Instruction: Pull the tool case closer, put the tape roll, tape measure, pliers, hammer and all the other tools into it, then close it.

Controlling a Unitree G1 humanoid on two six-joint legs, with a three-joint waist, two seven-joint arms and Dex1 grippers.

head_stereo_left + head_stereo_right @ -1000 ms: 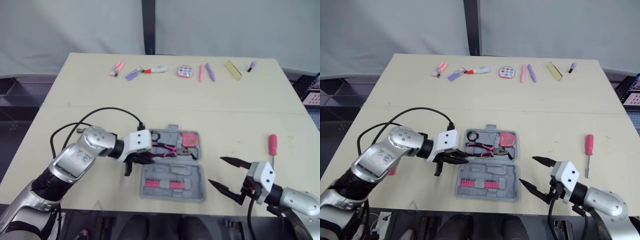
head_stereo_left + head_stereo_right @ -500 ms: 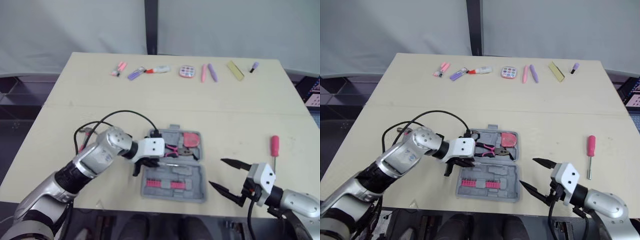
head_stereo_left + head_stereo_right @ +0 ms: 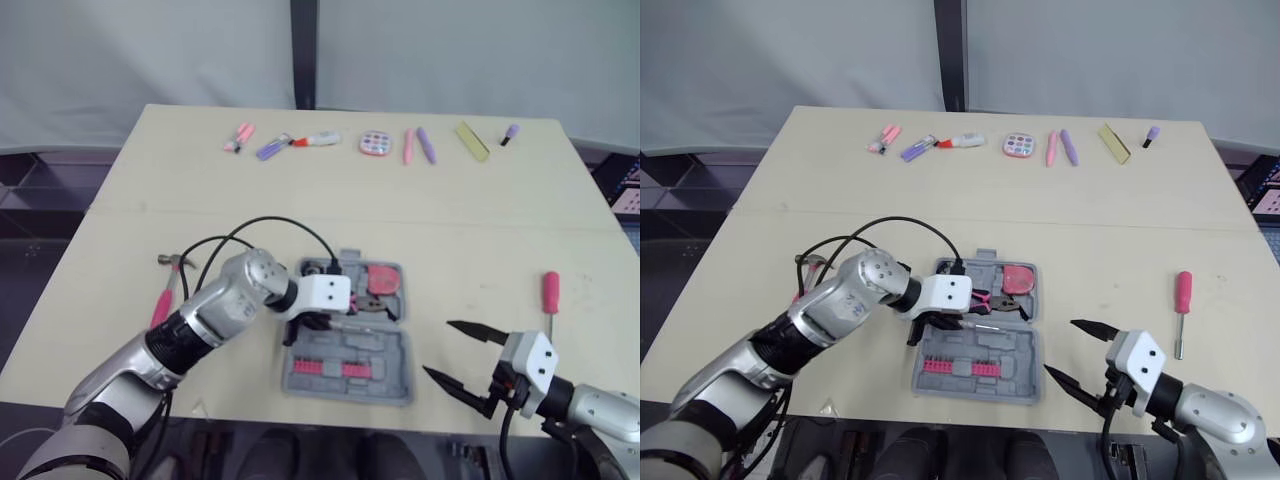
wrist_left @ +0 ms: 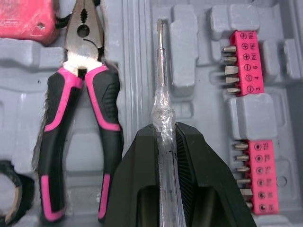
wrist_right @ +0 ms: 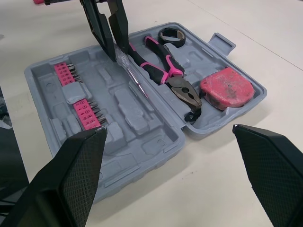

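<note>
The grey tool case (image 3: 392,352) lies open near the table's front edge. In its far half rest the pink-handled pliers (image 4: 80,109), the red tape measure (image 3: 380,279) and the black tape roll (image 5: 171,35). Pink bit strips (image 4: 244,61) sit in the near half. My left gripper (image 4: 163,130) hovers over the case's middle, shut on a clear-handled screwdriver (image 4: 161,80) whose shaft points along the hinge. A pink-handled hammer (image 3: 165,297) lies on the table left of the case. My right gripper (image 3: 440,348) stands open to the right of the case, holding nothing.
A red-handled screwdriver (image 3: 547,291) lies on the table at the right. Along the far edge runs a row of small pink, purple and yellow items (image 3: 405,144). A black cable (image 3: 262,225) loops over my left arm.
My left gripper has moved right, from the case's left edge to over its middle, carrying the clear screwdriver. The hammer has come into sight behind the arm. The right gripper has hardly moved.
</note>
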